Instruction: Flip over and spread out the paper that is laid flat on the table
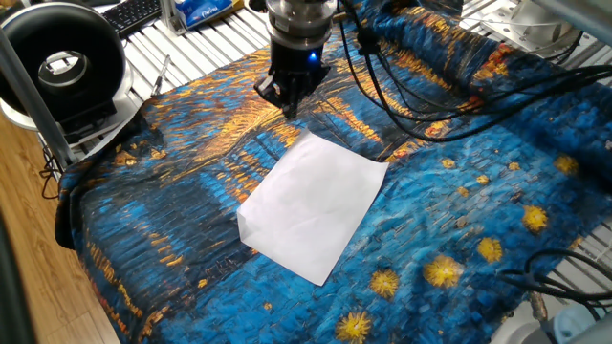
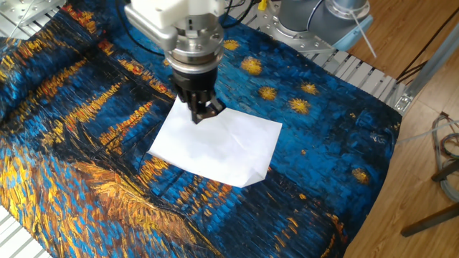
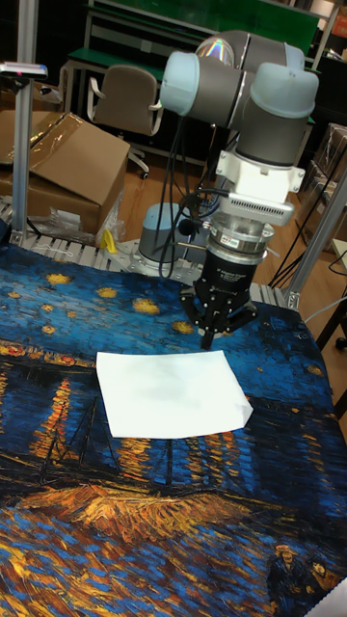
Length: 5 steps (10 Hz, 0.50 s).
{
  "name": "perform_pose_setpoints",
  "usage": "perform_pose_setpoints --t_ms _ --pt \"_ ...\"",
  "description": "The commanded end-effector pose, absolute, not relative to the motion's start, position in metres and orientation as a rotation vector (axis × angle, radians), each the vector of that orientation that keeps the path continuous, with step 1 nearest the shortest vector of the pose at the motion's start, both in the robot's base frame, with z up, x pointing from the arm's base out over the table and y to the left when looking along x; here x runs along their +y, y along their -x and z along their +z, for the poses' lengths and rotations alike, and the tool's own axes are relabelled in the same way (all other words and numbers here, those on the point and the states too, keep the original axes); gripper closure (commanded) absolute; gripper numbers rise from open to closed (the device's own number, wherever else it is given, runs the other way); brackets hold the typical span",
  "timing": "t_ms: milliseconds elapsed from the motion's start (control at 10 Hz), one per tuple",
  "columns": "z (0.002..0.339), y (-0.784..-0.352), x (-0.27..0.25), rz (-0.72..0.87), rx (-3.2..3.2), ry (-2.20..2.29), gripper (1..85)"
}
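Note:
The paper (image 1: 314, 205) is a plain white sheet lying flat near the middle of the table (image 1: 459, 191), which is draped in a blue and orange cloth. One corner of the paper (image 2: 215, 140) is slightly bent, at its lower right in the other fixed view. My gripper (image 1: 285, 103) points straight down with its fingers drawn together and nothing between them. In the other fixed view the gripper (image 2: 204, 115) hangs over the sheet's far edge. The tall fixed view puts the gripper (image 3: 207, 339) just behind the back edge of the paper (image 3: 169, 390). Whether it touches the sheet I cannot tell.
A black round fan (image 1: 62, 67) and a keyboard (image 1: 134, 14) sit on the white slatted surface beyond the cloth. Black cables (image 1: 430, 67) trail over the cloth's far side. The arm's base (image 2: 315, 21) stands at the table edge. A cardboard box (image 3: 63, 164) lies behind.

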State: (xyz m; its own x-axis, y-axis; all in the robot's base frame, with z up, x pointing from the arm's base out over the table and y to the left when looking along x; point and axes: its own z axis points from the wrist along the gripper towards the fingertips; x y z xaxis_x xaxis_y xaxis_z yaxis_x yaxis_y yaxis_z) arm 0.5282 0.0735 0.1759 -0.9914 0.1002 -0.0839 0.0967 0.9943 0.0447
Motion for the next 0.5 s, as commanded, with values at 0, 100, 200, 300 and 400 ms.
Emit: perform_pose_setpoints --t_ms 0,100,200,300,400 --pt "0.165 -0.518 0.078 0.071 3.049 -0.132 84.7" --pt "0.163 -0.514 0.083 0.108 3.061 -0.131 84.7" --pt "0.16 -0.51 0.082 0.111 3.065 -0.11 84.7" --pt "0.155 -0.513 0.081 0.127 3.043 -0.088 84.7" --pt "0.153 -0.515 0.08 0.134 3.032 -0.081 84.7"
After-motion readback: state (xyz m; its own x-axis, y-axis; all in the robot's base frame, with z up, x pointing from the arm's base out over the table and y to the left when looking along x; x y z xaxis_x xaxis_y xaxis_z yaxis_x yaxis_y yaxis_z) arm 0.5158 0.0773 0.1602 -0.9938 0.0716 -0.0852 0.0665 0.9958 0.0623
